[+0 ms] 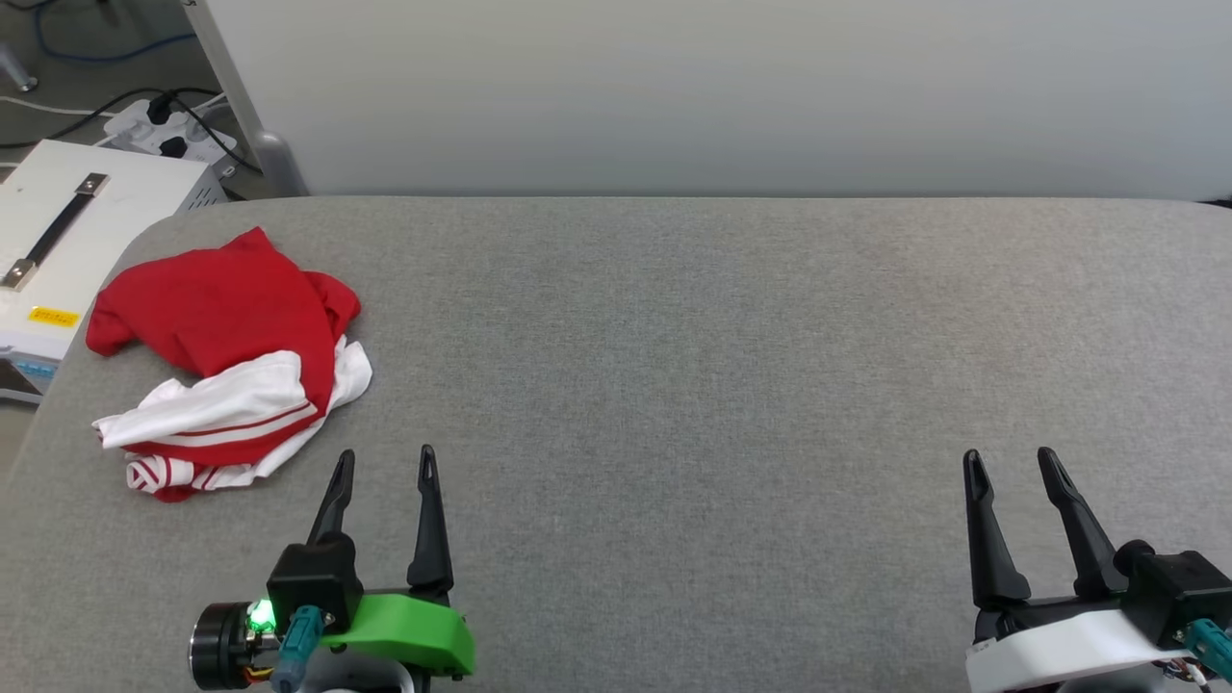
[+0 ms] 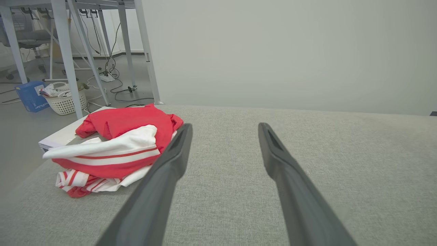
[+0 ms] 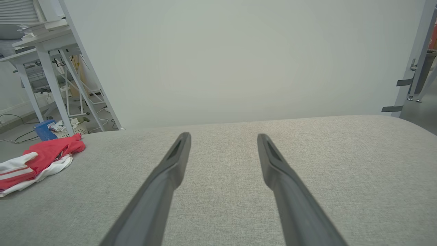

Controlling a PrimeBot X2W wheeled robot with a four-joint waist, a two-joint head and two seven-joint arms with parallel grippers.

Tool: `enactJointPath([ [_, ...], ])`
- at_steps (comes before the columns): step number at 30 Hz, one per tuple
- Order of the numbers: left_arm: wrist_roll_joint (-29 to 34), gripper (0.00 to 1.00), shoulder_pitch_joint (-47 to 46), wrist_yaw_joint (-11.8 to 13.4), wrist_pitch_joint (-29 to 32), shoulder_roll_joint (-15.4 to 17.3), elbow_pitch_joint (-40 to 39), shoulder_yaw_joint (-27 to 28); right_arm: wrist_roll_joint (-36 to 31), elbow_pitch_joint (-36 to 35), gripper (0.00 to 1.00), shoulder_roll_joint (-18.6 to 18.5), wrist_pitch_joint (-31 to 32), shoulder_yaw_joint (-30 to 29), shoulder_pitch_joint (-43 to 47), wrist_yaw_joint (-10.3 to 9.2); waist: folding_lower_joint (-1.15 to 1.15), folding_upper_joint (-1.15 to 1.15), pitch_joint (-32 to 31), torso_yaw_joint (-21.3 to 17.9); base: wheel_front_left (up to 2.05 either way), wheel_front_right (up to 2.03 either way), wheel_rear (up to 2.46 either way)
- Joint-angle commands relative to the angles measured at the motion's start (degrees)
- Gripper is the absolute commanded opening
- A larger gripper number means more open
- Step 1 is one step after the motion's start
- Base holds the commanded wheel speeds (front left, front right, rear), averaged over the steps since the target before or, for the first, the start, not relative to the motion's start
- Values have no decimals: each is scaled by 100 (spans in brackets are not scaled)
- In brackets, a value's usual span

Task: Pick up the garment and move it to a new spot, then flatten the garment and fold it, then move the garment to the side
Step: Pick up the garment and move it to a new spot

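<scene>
The garment (image 1: 226,356) is a red T-shirt with white striped sleeves, lying crumpled in a heap at the far left of the grey fabric table (image 1: 731,366). My left gripper (image 1: 387,460) stands open just to the heap's lower right, apart from it, nothing between its fingers. In the left wrist view the garment (image 2: 119,150) lies left of the open left gripper (image 2: 224,128). Far across the table at the lower right, my right gripper (image 1: 1011,460) is open and empty. From the right wrist, the garment (image 3: 34,164) shows at the far left, well away from the open right gripper (image 3: 223,136).
A white box with a black handle (image 1: 67,231) sits past the table's left edge, with a power strip and cables (image 1: 168,130) behind it. A pale wall panel (image 1: 712,96) rises along the table's far edge. Metal table legs (image 2: 68,58) and a laundry basket (image 2: 65,99) stand beyond.
</scene>
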Motion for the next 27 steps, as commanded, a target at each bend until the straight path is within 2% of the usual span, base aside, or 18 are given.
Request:
enactJointPath([
  [1, 2, 100, -42, 19, -34, -23, 15, 7, 15, 23, 100, 7, -52, 6, 84, -4, 0, 0, 26, 89, 0, 0, 0],
  [8, -26, 100, -114, 88, -34, -23, 50, 77, -43, 26, 100, 7, -52, 91, 42, -4, 0, 0, 115, 459, 0, 0, 0],
  [27, -305, 100, -196, 153, -34, -23, 80, 353, -281, 12, 100, 7, -52, 246, -53, -4, 0, 0, 303, 1849, 0, 0, 0],
])
